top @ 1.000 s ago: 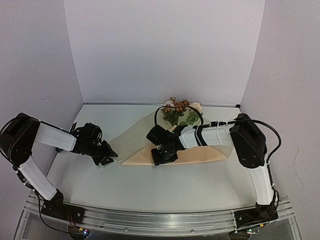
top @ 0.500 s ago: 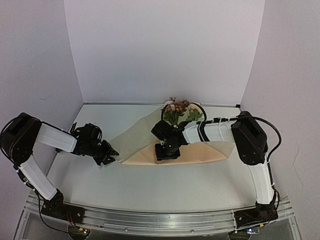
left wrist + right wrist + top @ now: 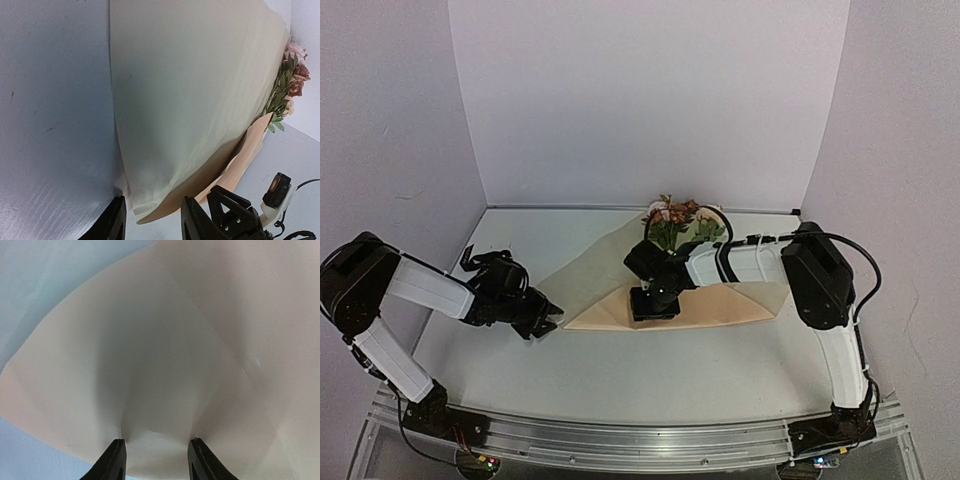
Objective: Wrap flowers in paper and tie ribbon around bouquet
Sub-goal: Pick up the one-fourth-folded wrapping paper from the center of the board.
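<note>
A smooth, pale grey worktop fills the floor of a small booth, closed in by plain white walls at the back and on both sides, with a ridged aluminium rail along the near edge where the two arms are bolted. A large sheet of tan-brown kraft paper lies right of centre, folded over itself into a long flat wedge whose point faces left. The small bunch of cream, pink and rust-brown flowers pokes out at its far end, close to the back wall. The left gripper sits low at the wedge's left point, jaws parted, with the paper's corner lying loose between them. The right gripper points straight down on the folded flap near its near edge, jaws spread and tips pressed on the paper, which dimples between them. Bare worktop runs between the paper's near edge and the rail, and to the left of the paper. The right arm's elbow stands near the right wall and the left arm's near the left one.
</note>
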Robot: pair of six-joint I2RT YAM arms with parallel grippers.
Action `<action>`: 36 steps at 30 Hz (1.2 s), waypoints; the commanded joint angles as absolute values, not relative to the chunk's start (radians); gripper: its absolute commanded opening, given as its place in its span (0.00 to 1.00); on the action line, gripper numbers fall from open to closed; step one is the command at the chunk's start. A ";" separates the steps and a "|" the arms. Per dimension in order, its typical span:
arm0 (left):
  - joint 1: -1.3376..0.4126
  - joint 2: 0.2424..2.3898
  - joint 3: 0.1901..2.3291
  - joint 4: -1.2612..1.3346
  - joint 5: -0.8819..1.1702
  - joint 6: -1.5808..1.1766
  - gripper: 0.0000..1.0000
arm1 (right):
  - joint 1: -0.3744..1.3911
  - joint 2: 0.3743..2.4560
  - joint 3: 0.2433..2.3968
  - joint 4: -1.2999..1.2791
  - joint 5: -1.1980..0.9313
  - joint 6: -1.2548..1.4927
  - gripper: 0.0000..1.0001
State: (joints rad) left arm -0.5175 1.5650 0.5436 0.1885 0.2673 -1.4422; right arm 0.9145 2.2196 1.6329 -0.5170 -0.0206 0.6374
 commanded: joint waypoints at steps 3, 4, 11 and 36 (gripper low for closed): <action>-0.523 1.597 0.522 0.251 0.159 -1.450 0.36 | 0.905 2.235 1.636 -0.516 -0.053 0.656 0.45; -0.523 1.592 0.520 0.259 0.149 -1.438 0.34 | 0.904 2.231 1.637 -0.516 -0.054 0.657 0.45; -0.523 1.549 0.507 0.331 0.077 -1.347 0.24 | 0.896 2.208 1.642 -0.516 -0.056 0.656 0.45; -0.519 1.206 0.498 0.032 -0.196 -1.023 0.00 | 0.863 2.030 1.573 -0.523 -0.032 0.643 0.52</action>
